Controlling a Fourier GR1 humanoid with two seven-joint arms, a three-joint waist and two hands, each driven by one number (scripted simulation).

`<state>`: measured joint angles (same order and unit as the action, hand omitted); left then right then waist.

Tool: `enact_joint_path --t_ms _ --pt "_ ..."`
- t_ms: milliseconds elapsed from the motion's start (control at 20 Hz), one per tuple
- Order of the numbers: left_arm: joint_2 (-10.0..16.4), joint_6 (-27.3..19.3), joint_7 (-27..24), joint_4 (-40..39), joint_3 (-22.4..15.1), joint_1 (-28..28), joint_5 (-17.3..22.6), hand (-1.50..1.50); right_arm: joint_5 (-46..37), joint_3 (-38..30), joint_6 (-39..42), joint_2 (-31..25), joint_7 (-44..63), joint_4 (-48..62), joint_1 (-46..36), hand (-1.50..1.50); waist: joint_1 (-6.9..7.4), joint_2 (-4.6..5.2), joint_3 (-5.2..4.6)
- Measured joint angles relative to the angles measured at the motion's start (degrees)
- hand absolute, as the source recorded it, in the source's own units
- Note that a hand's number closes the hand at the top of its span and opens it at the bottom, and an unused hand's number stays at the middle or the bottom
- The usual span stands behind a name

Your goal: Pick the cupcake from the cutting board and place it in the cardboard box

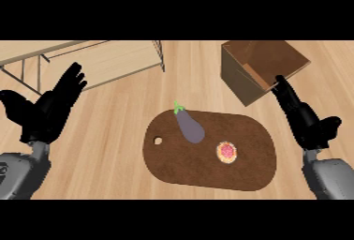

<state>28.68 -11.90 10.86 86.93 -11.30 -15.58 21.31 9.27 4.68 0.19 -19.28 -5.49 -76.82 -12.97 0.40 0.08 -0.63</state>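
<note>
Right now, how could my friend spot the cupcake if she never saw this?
Find the dark brown cutting board in the middle. On it, the cupcake is the small round thing with a red top, right of the long purple eggplant.

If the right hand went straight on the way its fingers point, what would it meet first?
The cardboard box: the right hand, fingers straight, aims up and slightly left, its tips overlapping the box's near edge in this view. Depth is unclear, so it may pass above the rim.
</note>
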Motion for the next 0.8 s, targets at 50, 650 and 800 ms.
enact_joint_path --t_ms 50,650,800 --pt "-0.19 0.25 -0.43 0.04 -0.13 -0.05 -0.59 0.00 0.35 -0.23 0.89 -0.42 0.15 -1.04 -0.82 -1.50 -0.13 -0.12 0.09" --pt "2.91 6.73 -13.08 2.08 -4.57 0.36 -9.68 0.00 0.24 -3.48 22.85 -16.71 -12.80 -5.79 -13.04 -1.50 0.12 0.04 0.60" --pt "2.36 7.43 -14.27 1.39 -4.94 0.34 -10.53 0.00 -5.37 -2.14 24.89 -18.93 -21.19 -5.55 -12.85 -1.50 0.15 0.15 0.66"
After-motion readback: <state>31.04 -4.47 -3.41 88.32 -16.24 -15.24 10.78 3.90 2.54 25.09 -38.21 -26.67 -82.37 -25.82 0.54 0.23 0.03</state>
